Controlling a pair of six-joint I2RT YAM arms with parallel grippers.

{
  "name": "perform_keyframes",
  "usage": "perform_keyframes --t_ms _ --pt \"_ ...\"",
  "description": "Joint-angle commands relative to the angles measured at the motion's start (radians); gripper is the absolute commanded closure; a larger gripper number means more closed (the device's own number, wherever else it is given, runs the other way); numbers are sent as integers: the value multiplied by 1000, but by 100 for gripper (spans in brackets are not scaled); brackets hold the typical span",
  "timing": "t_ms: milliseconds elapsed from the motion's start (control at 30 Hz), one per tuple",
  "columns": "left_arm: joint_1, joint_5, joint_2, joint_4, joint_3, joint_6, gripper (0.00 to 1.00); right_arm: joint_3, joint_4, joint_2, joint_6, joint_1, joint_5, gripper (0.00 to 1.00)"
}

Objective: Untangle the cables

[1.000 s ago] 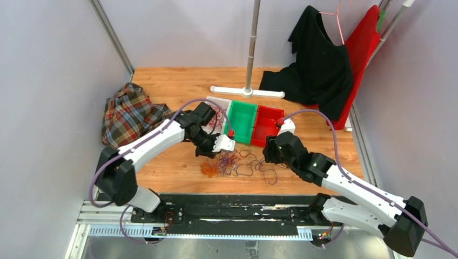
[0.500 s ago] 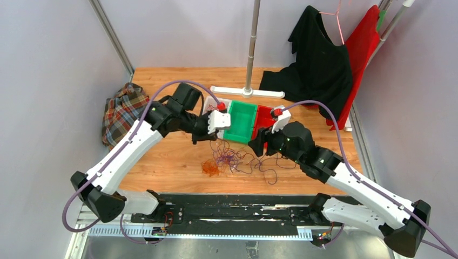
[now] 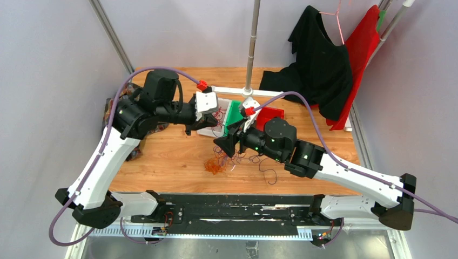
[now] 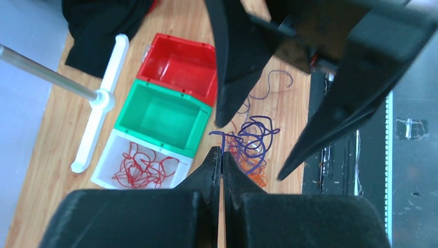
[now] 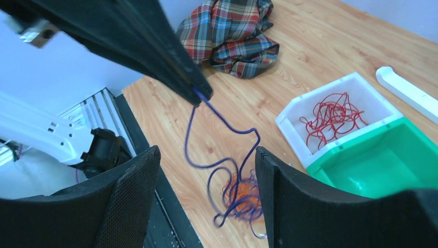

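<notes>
**Both arms up, one purple strand drawn from the clump**

Since a second ago the left gripper has climbed off the table and back toward the bins, and the right gripper has swung left to hang over the tangle. The clump of thin orange and purple cables lies on the wooden table, just in front of the bins; one purple strand runs steeply up out of it to the left gripper's tips, its long axis near upright, looping lower down; the rest sprawls flat, a tail trailing right.

The left wrist view shows what the top view hides: the left fingers pressed together, pinching that strand partway along; the right wrist view shows its own fingers spread wide above the clump.

A white plastic bin holds loose red wires; a green plastic bin sits against it, then a red plastic bin; from above, the right wrist covers much of the green one and part of the tangle.

A crumpled plaid cloth lies at the table's left edge, partly behind the left arm; a white T-shaped stand base sits behind the bins; a black garment hangs at the far right.
</notes>
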Motion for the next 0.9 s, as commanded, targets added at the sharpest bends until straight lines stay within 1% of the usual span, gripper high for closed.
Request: perform_keyframes --t_ms 0,233,400,500,600,700,867 --pt "-6 60 -39 -7 63 -45 100 37 70 52 -48 25 85 32" --pt "-5 81 -62 -5 138 -66 100 -43 204 88 -42 25 103 39" --pt "-5 82 -37 -5 256 -96 100 -151 306 129 -8 25 115 43" --pt "-5 70 -20 -5 333 -108 100 -219 390 163 13 25 137 48" --pt "-5 64 -10 -4 396 -121 100 -262 433 198 31 25 158 53" --pt "-5 57 -6 -5 442 -128 100 -327 498 217 52 25 172 56" --pt "-5 19 7 -3 536 -114 100 -438 556 243 101 25 199 59"
